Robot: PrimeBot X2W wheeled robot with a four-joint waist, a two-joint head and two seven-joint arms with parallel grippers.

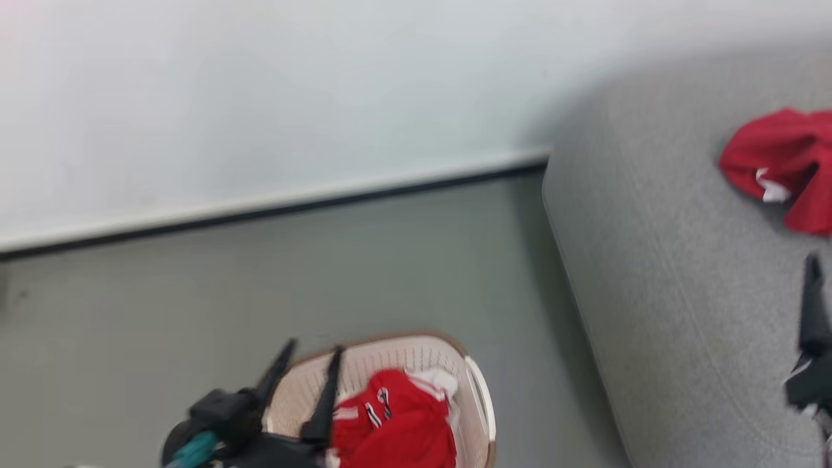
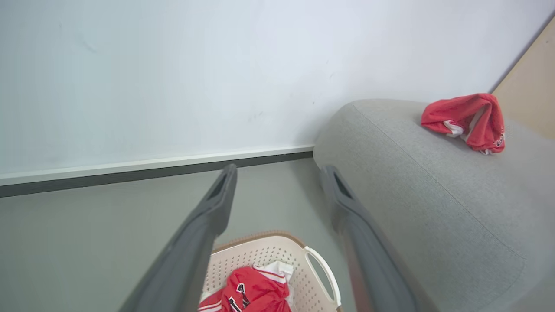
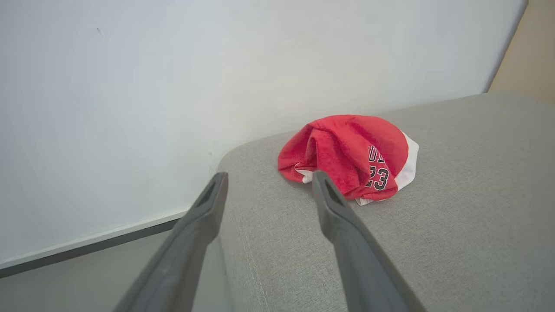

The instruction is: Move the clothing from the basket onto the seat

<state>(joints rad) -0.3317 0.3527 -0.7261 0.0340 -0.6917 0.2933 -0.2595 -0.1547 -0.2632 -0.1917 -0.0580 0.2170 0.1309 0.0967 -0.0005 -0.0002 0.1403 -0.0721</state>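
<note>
A red garment with white stripes lies bunched in the cream basket on the floor. A second red garment, with black-white number marks, lies crumpled on the grey seat. My left gripper hovers open over the basket's left side, empty. Above the seat, short of the red garment there, my right gripper is open and holds nothing; one of its dark fingers shows at the head view's right edge.
A pale wall with a white and dark baseboard runs behind the basket and seat. Grey floor lies left of the seat. A beige panel stands beyond the seat's far end.
</note>
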